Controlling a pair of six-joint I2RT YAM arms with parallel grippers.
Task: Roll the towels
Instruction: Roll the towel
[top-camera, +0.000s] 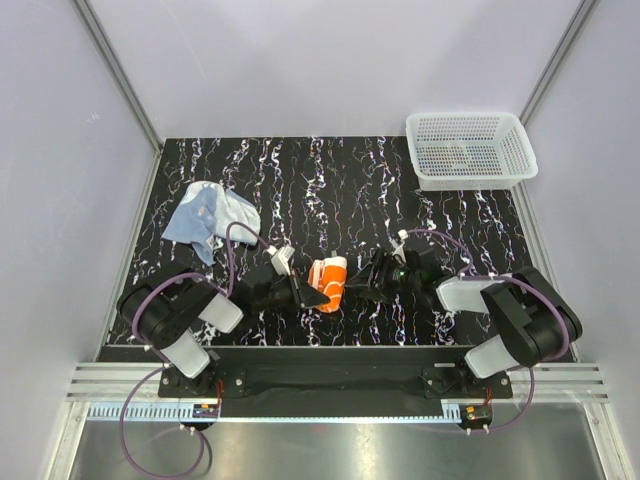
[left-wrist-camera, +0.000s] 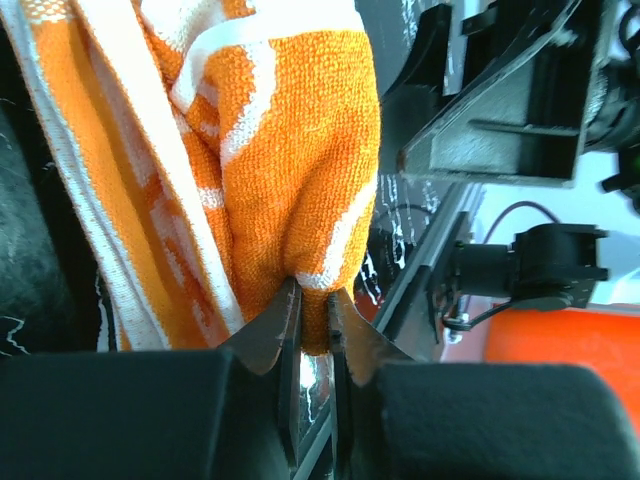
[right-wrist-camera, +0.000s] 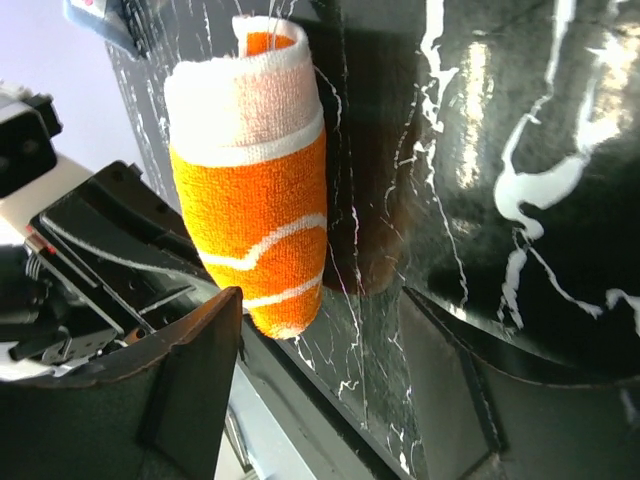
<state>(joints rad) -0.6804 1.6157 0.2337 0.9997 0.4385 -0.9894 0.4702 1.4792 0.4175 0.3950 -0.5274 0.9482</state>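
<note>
An orange towel with white stripes (top-camera: 329, 284) lies rolled up on the black marbled table (top-camera: 330, 190), near the front middle. My left gripper (top-camera: 318, 297) is shut on the near end of the roll; in the left wrist view the fingertips (left-wrist-camera: 288, 312) pinch a fold of orange cloth (left-wrist-camera: 290, 160). My right gripper (top-camera: 362, 283) is open just right of the roll, not touching it; the right wrist view shows the roll (right-wrist-camera: 255, 190) ahead of the wide-apart fingers (right-wrist-camera: 205, 340). A blue and white towel (top-camera: 208, 215) lies crumpled at the left.
A white plastic basket (top-camera: 468, 148) stands at the back right corner of the table. Both arm bases sit at the front edge, with cables looping over the arms. Grey walls enclose the table on three sides.
</note>
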